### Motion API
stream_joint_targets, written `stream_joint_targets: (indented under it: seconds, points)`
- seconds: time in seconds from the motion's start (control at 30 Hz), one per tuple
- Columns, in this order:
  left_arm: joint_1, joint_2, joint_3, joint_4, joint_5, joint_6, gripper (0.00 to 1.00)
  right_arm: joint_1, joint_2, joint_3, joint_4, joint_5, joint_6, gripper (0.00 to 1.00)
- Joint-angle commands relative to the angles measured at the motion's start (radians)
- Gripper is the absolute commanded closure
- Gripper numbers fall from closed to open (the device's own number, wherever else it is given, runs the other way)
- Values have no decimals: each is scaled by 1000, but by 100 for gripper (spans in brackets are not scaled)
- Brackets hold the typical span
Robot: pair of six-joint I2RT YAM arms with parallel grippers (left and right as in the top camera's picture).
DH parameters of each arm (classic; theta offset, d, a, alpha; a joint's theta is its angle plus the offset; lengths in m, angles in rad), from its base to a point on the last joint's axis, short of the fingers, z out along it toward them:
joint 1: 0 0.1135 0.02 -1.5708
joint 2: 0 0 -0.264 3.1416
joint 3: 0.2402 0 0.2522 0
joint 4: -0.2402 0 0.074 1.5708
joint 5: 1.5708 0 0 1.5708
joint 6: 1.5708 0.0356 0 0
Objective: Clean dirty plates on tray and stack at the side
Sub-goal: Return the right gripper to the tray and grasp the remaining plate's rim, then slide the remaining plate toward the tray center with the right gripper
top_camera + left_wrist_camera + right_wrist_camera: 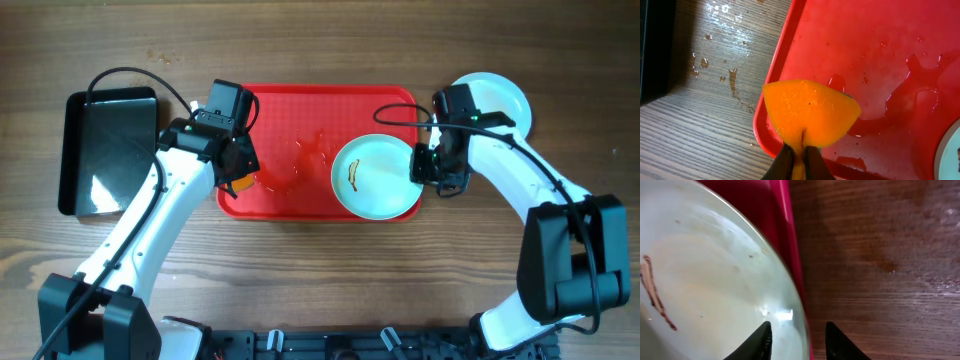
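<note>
The step in hand looks like securing the dirty plate [377,177], the only one lying on the tray [290,105]. It sits at the tray's right end with a dark, yellowish smear [652,292] across its middle. The right gripper [797,342] is at that plate's right edge, its fingers [761,341] spread either side of the rim, with no firm pinch visible yet. The left gripper [797,155] has its fingers pinching a folded orange sponge [810,112] over the tray's left end (puddles [900,95] lie on the red surface there). A second plate [500,95] rests on the counter [320,290] beyond the tray's right end, partly hidden by the arm. The next move probably calls for clamping the rim and steadying the plate so the sponge can cross to the smear.
</note>
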Motion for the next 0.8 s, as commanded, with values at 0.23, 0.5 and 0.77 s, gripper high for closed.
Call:
stream_joint_targets:
  seconds: [0.23,0.5,0.77]
  points:
    - [3,-5,8,3,8,-17,96,3,13,-13,31,-106,9,79]
    - [3,-5,8,5,8,-17,96,10,13,-13,32,-119,10,85]
    - [3,-5,8,9,8,-17,96,11,13,-14,67,-32,6,82]
